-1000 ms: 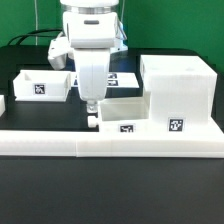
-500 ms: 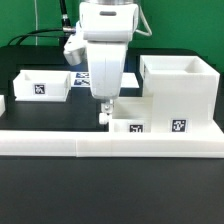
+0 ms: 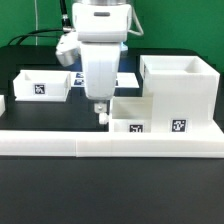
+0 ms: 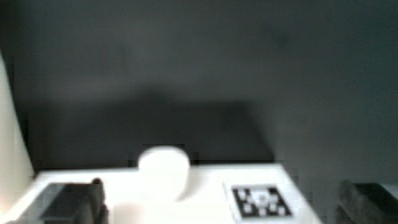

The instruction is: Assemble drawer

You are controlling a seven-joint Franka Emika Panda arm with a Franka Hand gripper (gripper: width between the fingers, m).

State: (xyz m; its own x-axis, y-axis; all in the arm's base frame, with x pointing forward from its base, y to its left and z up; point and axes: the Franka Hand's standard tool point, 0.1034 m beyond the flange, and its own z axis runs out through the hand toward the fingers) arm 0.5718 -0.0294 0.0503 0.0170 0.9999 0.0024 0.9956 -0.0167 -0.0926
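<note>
White plastic parts lie across the black tabletop (image 3: 110,190), and we read them from the edge at the exterior view's left. Near that edge a loose tray (image 3: 58,90) stands well apart from the rest, probably parked there until its turn comes. The long L-shaped wall (image 3: 110,145) runs across the middle of the tabletop. We judge that it serves as a fence, so parts pressed against it stay square. Around the middle the arm (image 3: 100,50) hangs straight down, its jaws low over the tabletop at the free end of a second tray (image 3: 142,125). In the wrist view the jaws are spread wide, with the round knob (image 4: 164,172) in the gap between them and touched by neither, so they hold nothing. We take this wide stance to mean the tray is being nudged rather than lifted. Behind the arm, toward the back edge, lies the marker board (image 3: 128,78). The second tray rests just behind the wall with its other end meeting the casing (image 3: 185,100). The casing stands tall toward the edge at the exterior view's right, also against the wall. We cannot tell whether the tray has entered an opening.
</note>
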